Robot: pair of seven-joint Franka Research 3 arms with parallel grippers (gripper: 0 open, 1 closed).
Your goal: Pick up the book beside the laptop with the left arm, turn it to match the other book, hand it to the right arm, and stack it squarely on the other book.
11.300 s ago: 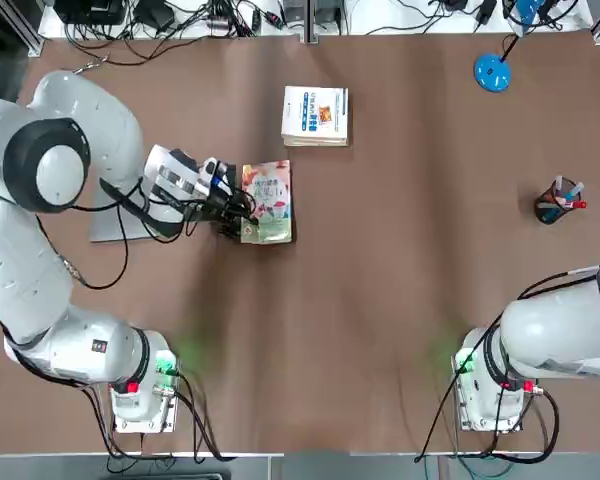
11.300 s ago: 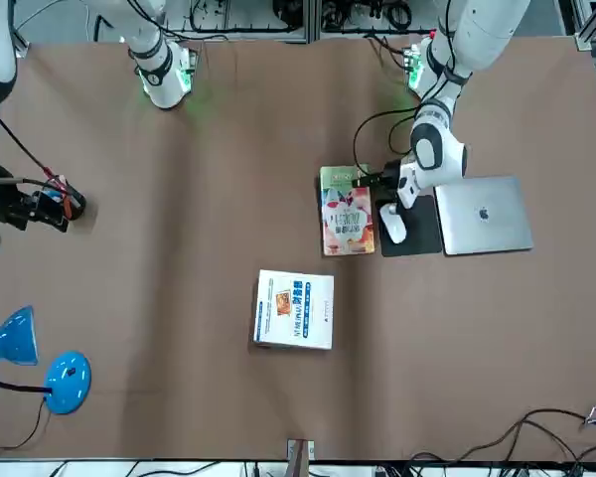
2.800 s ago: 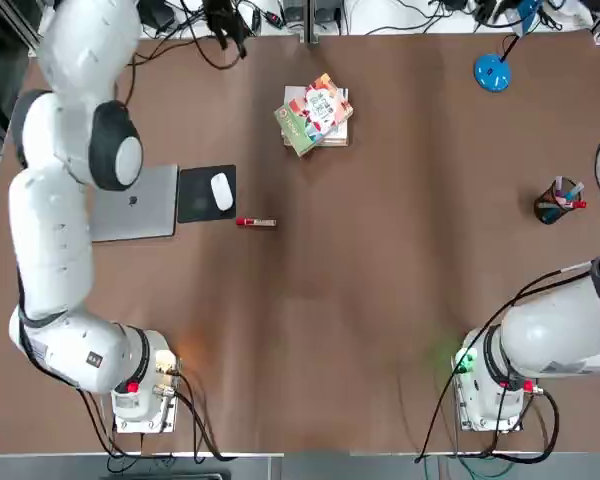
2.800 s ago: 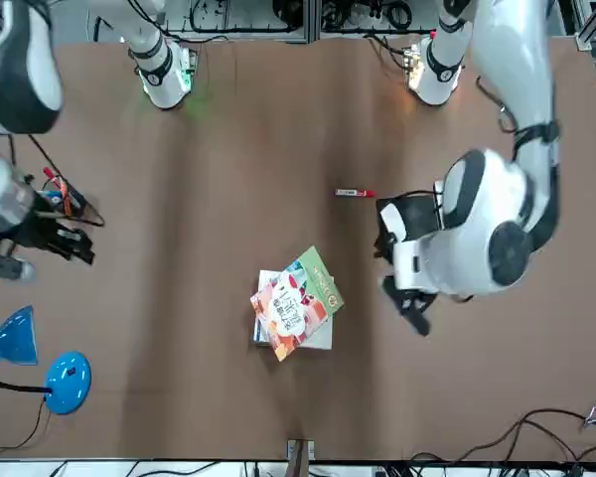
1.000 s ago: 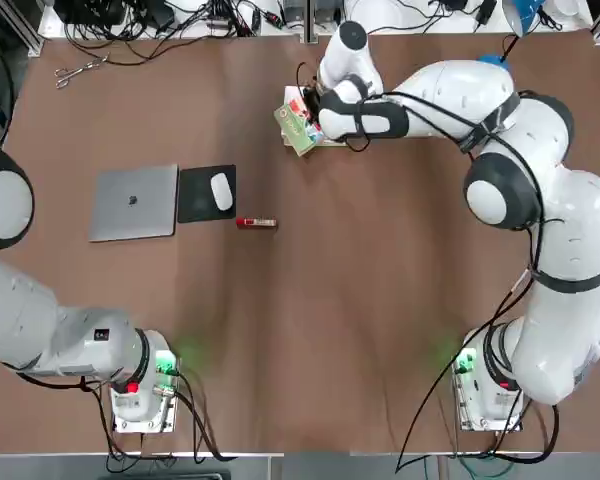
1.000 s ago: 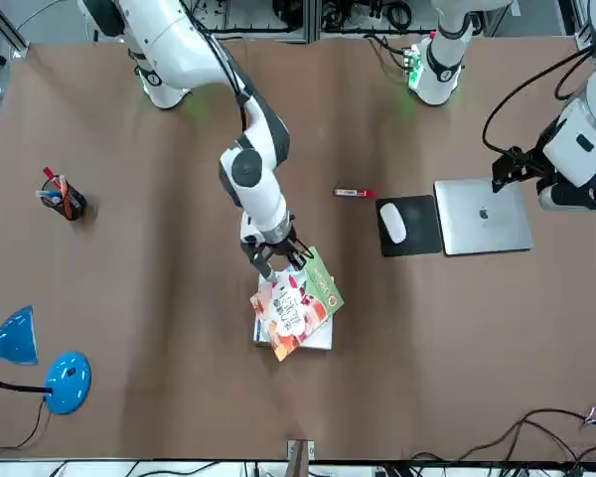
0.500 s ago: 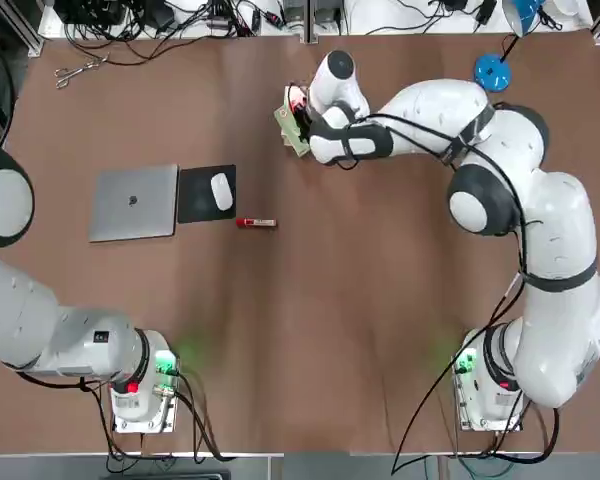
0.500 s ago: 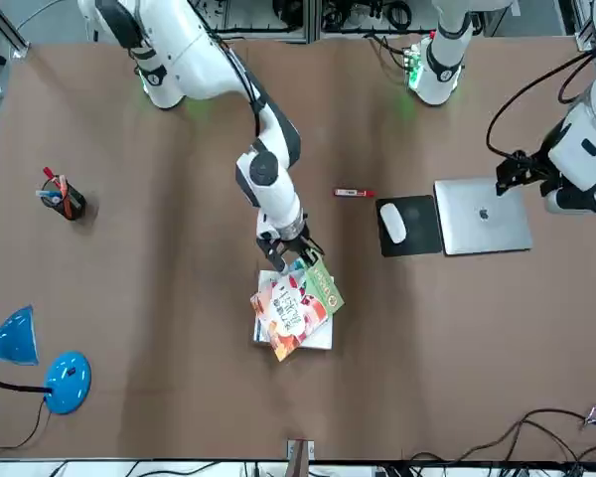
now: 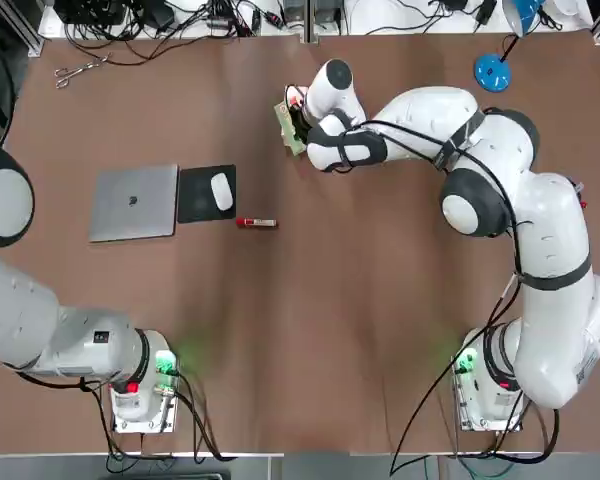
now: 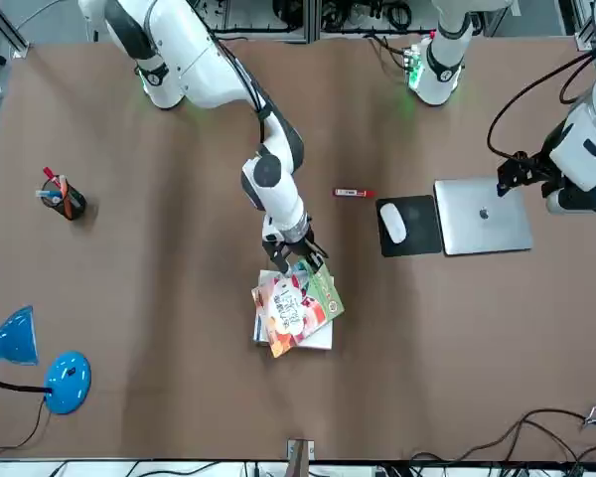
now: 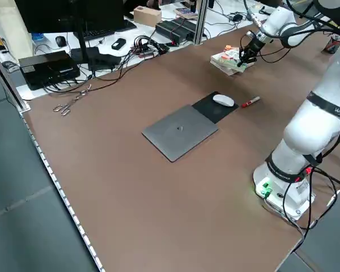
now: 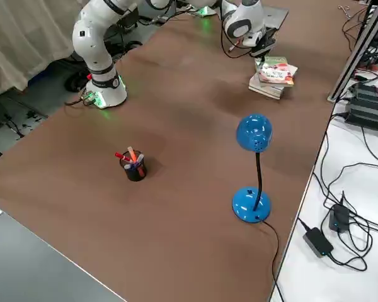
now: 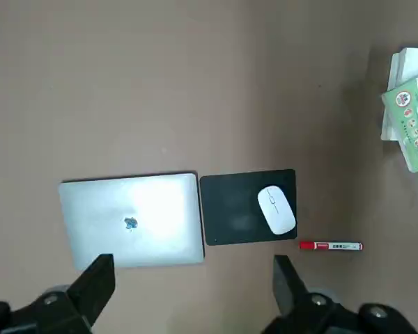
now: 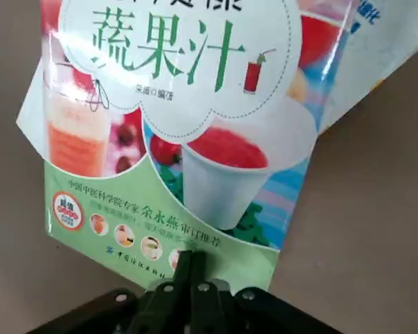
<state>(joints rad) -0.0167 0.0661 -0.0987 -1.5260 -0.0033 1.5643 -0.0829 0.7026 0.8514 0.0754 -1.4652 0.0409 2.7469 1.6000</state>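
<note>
Colourful, the book (image 10: pixel 296 304) lay skewed on the other book (image 10: pixel 319 338) at lower centre, the right gripper (image 10: pixel 300 260) pinched shut seemingly against its green edge, the left gripper (image 13: pixel 194 292) spread wide above the laptop (image 13: pixel 131 220).

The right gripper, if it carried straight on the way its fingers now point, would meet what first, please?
Probably the book: the right gripper, fingers shut, sits at its green edge, pointing into it where it lies askew on the other book. Whether they already touch is unclear.

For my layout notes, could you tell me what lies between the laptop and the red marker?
In the top view, the black mouse pad with a white mouse on it lies between the laptop and the red marker.
</note>
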